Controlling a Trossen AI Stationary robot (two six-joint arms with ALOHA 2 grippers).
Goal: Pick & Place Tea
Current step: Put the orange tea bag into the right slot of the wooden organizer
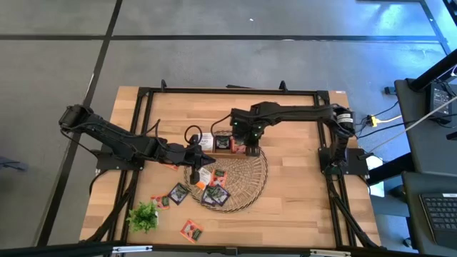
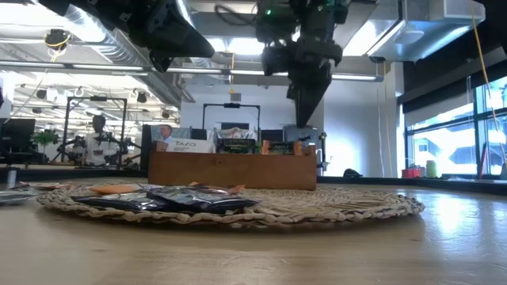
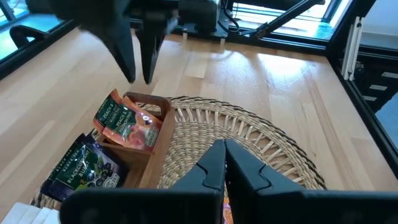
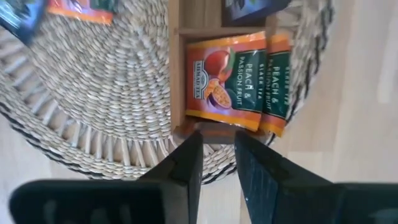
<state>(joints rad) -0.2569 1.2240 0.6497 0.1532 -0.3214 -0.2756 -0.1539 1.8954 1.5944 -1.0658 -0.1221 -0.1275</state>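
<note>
While hanging above the tray (image 1: 227, 143), right arm's fingers (image 4: 186, 163) stand parted.

An open-plan office lab: exposed ceiling ducts (image 2: 95, 32), desks with monitors (image 2: 16, 134), a seated person (image 2: 98, 142)

Left arm (image 1: 114, 139): matte black links with rounded joint housings, a thin black cable looping off near its wrist.
Right arm (image 1: 293, 112): the same black build, with a pale ring marking at the joint by its base and black cabling trailing along the frame.
Left gripper (image 3: 224, 163): two dark, wedge-shaped fingers tapering to narrow tips, smooth plastic faces, set on a broad black body.
Right gripper (image 4: 216, 163): two flat black fingers with bevelled edges, slightly glossy, on a black block.
Right wrist from table height: bulky black housing with a small green light on top.
</note>
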